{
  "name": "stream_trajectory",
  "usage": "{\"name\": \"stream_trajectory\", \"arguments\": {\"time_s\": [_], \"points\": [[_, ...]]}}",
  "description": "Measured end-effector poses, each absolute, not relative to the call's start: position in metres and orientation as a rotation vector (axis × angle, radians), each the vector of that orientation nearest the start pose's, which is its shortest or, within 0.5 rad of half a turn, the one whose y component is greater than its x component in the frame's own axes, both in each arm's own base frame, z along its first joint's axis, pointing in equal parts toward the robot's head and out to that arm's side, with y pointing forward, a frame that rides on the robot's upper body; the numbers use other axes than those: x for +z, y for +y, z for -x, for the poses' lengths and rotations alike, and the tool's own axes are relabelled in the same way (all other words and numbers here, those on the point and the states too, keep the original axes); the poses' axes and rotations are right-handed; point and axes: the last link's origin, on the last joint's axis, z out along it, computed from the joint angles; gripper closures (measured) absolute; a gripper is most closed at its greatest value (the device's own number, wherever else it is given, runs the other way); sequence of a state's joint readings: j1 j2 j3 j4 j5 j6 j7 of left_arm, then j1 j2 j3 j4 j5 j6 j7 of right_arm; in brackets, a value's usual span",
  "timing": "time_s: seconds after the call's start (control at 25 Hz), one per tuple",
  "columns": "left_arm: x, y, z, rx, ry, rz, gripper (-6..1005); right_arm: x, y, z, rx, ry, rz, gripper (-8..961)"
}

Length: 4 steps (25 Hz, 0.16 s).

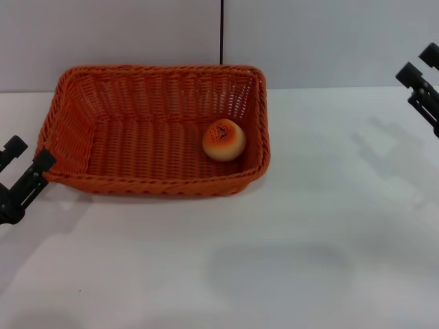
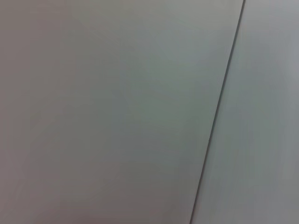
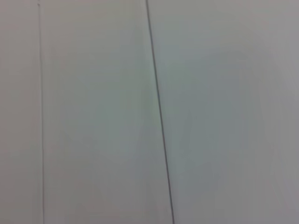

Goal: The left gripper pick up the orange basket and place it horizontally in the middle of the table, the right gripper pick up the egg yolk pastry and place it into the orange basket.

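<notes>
Right now, on my head feed, the table [image 1: 309,226] is the biggest thing I see, a plain white top running from the near edge back to a grey wall [image 1: 329,41] with 1 dark vertical seam. The orange basket [image 1: 75,110] sits flat on the table, left of centre and toward the back, its long side lying across my view and its far rim close to the wall.

Inside it, the egg yolk pastry [image 1: 224,139] rests on the woven floor near the right-hand end, just beside the right wall, glazed top up with the dark speckles showing.

The left gripper [image 1: 25,175] is at the left edge of the feed, well above the table, its 2 fingers spread apart and empty; the nearer fingertip is just beside the basket's left front corner, and I cannot tell whether it touches. The right gripper [image 1: 420,74] hangs at the far right edge, well apart from the basket, jaws parted and holding nothing.

Both wrist feeds show me only pale grey panels with thin dark seams.
</notes>
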<state>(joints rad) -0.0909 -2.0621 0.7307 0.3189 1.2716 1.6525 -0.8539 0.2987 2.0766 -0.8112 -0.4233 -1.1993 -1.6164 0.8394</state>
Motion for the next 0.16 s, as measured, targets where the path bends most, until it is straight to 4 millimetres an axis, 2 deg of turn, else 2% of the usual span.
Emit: {"name": "stream_trajectory", "arguments": {"time_s": [0.16], "points": [[0.0257, 0.2019, 0.3565, -1.073, -0.651, 1.918, 379, 0.0313, 0.2747, -0.299, 1.185, 0.335, 1.996, 418]]}}
